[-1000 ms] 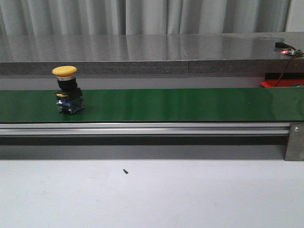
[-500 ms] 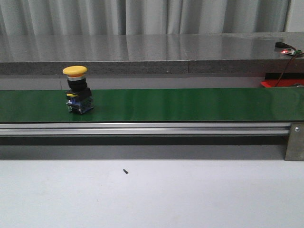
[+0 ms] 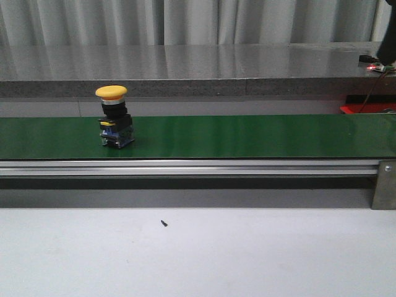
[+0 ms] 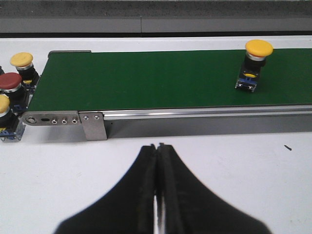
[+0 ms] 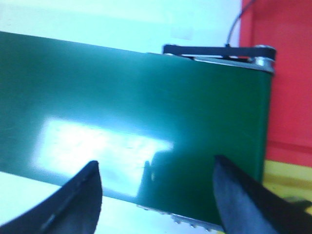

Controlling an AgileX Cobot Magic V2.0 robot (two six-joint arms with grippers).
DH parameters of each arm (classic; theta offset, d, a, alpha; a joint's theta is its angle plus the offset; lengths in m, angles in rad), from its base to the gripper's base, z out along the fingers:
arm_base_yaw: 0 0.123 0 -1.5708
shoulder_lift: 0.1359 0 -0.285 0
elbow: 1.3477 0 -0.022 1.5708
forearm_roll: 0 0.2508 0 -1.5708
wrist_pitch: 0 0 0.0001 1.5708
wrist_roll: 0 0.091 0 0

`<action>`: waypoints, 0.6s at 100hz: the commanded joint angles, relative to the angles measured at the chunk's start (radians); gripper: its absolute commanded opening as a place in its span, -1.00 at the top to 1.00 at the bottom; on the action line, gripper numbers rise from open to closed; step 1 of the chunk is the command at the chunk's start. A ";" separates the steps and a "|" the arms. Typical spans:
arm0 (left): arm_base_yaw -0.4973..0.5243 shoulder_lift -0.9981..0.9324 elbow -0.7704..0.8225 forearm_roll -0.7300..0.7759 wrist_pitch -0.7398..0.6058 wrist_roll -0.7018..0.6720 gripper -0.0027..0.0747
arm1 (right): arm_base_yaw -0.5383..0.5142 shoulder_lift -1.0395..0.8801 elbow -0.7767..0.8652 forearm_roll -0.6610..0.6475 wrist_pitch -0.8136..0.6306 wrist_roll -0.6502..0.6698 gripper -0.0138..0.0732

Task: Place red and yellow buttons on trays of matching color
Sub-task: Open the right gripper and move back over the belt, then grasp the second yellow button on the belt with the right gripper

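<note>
A yellow button (image 3: 114,123) with a black and blue base stands upright on the green conveyor belt (image 3: 247,136), left of middle. It also shows in the left wrist view (image 4: 255,63). My left gripper (image 4: 157,146) is shut and empty over the white table, in front of the belt's rail. My right gripper (image 5: 156,170) is open and empty above the belt's end (image 5: 146,112), next to the red tray (image 5: 287,73). A strip of the yellow tray (image 5: 287,180) shows beside it. Only a part of my right gripper shows in the front view.
Beside the belt's other end stand two more yellow buttons (image 4: 22,63) and a red button (image 4: 10,85). A metal rail (image 3: 185,167) runs along the belt's front. A grey ledge (image 3: 185,68) lies behind. A corner of the red tray (image 3: 366,107) shows at the far right.
The yellow button has travelled to the right along the belt. Part of my right gripper has come into the front view at the top right. Nothing else has visibly moved.
</note>
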 commanded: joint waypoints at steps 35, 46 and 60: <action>-0.006 0.009 -0.024 -0.010 -0.069 -0.006 0.98 | 0.230 -0.023 -0.148 -0.003 0.049 -0.042 -0.44; -0.006 0.009 -0.024 -0.010 -0.069 -0.006 0.98 | 0.261 0.017 -0.188 -0.003 0.076 -0.055 -0.44; -0.006 0.009 -0.024 -0.010 -0.069 -0.006 0.98 | 0.316 0.085 -0.252 -0.003 0.102 -0.074 -0.44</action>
